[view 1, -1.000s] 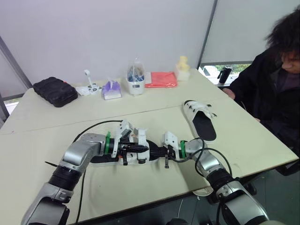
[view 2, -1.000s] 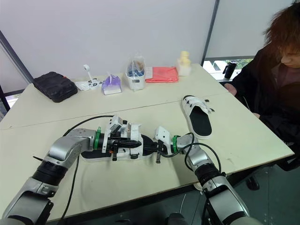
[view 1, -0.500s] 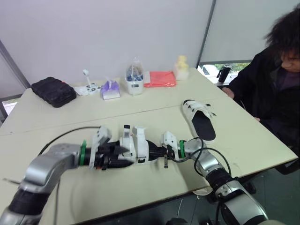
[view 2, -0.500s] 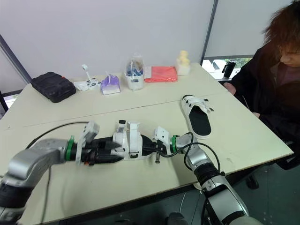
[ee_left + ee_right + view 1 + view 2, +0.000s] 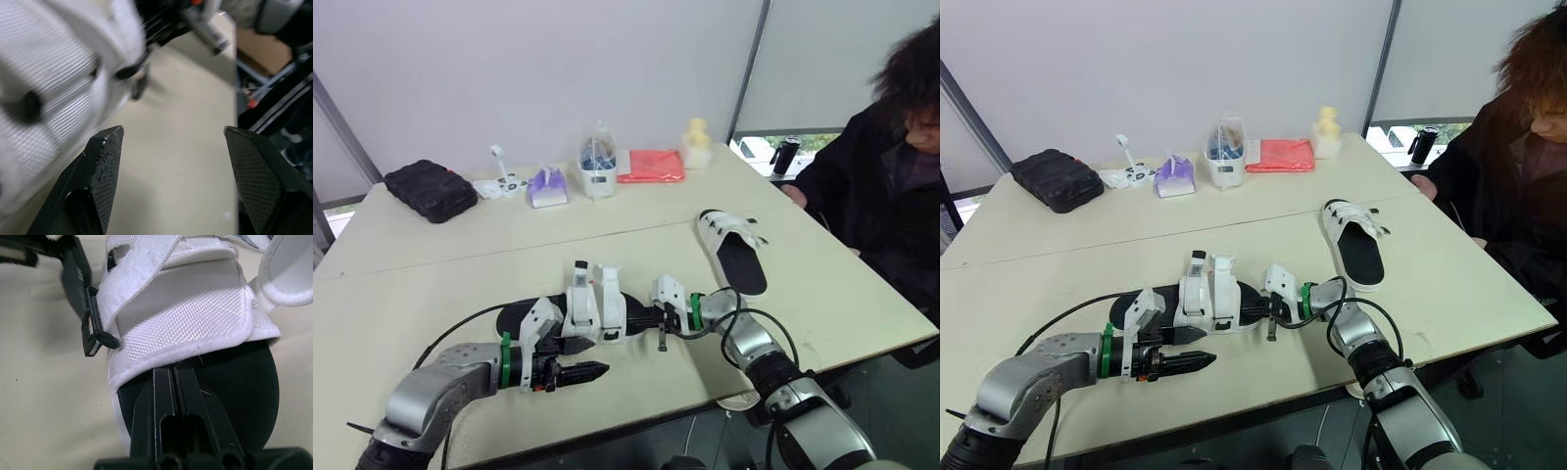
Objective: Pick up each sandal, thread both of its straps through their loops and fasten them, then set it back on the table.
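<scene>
Left pincer (image 5: 595,370): released, its fingers wide apart with nothing between them, low over the surface (image 5: 431,284), just beside the near sandal (image 5: 592,315) on the robot's side.
Right pincer (image 5: 174,372): clenched, both fingers pressed together, lying on the near sandal's black footbed with the tips at the edge of its white upper.
Near sandal: flat on the surface, its two white straps (image 5: 579,291) standing upright.
Second sandal (image 5: 732,253): on the surface farther right, well apart, near a seated person (image 5: 891,186).
</scene>
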